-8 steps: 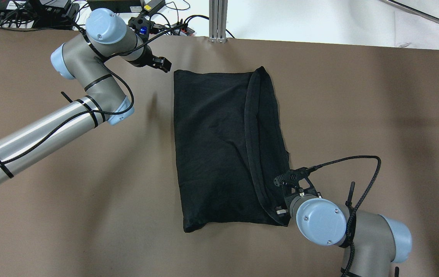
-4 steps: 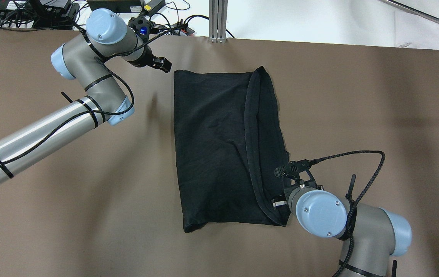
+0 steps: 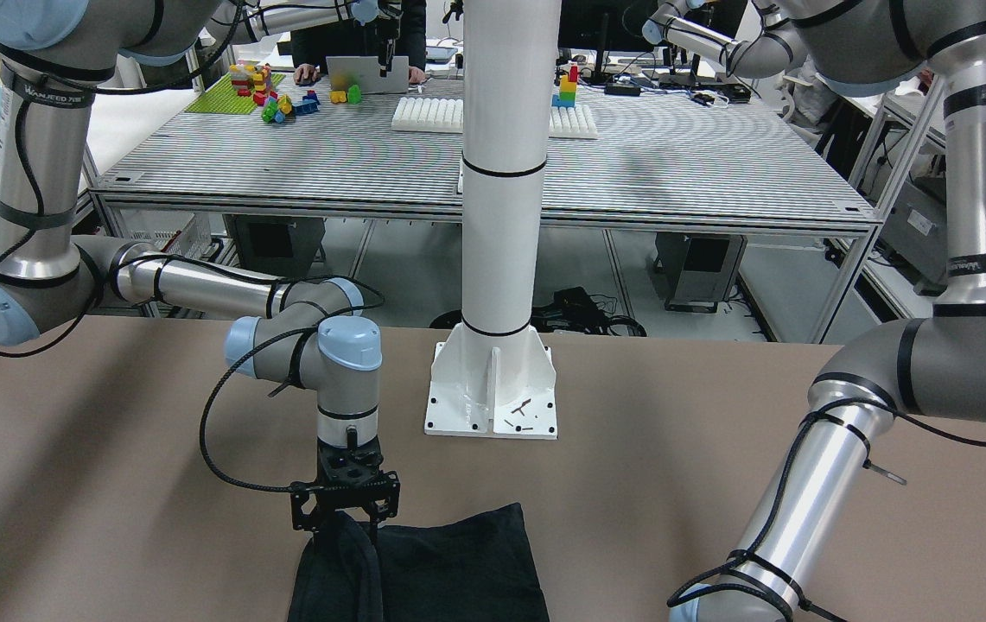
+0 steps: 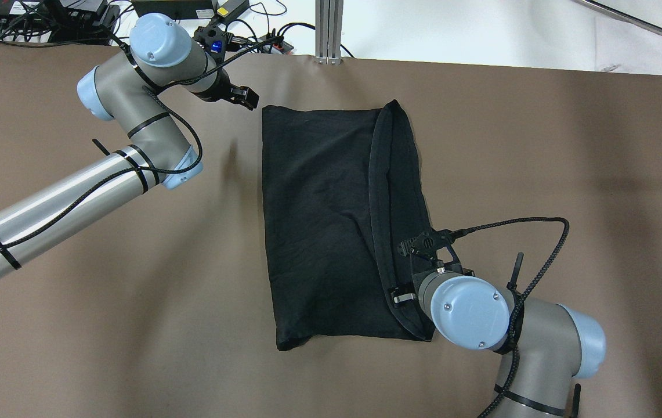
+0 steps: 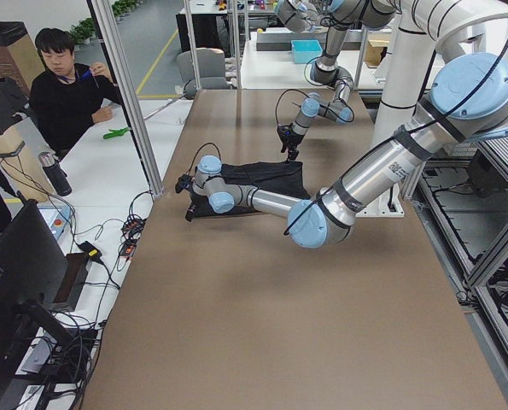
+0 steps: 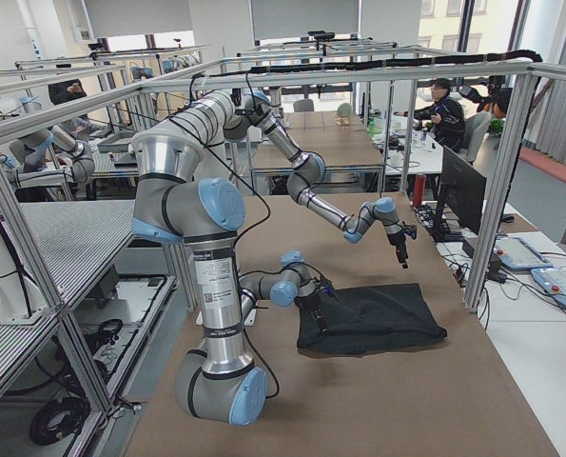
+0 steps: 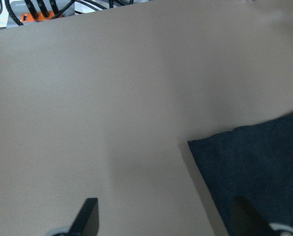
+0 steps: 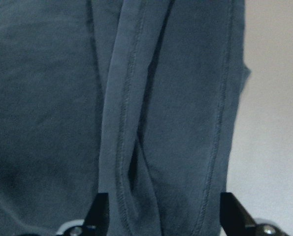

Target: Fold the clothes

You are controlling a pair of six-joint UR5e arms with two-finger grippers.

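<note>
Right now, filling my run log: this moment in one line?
left gripper open, off garment | right gripper open, over hem

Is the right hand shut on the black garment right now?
No: the right wrist view shows the right hand with its fingers wide apart and the black garment's hemmed folds lying between them.

This is a robotics laboratory. Aluminium frame posts point(image 5: 124, 85) stand around long tables. Other robot arms point(image 3: 700, 39) work at a further bench. Coloured toy bricks point(image 3: 272, 95) lie on a ribbed metal table point(image 3: 674, 173). A person point(image 5: 66, 94) sits near a monitor point(image 5: 19, 282).
</note>
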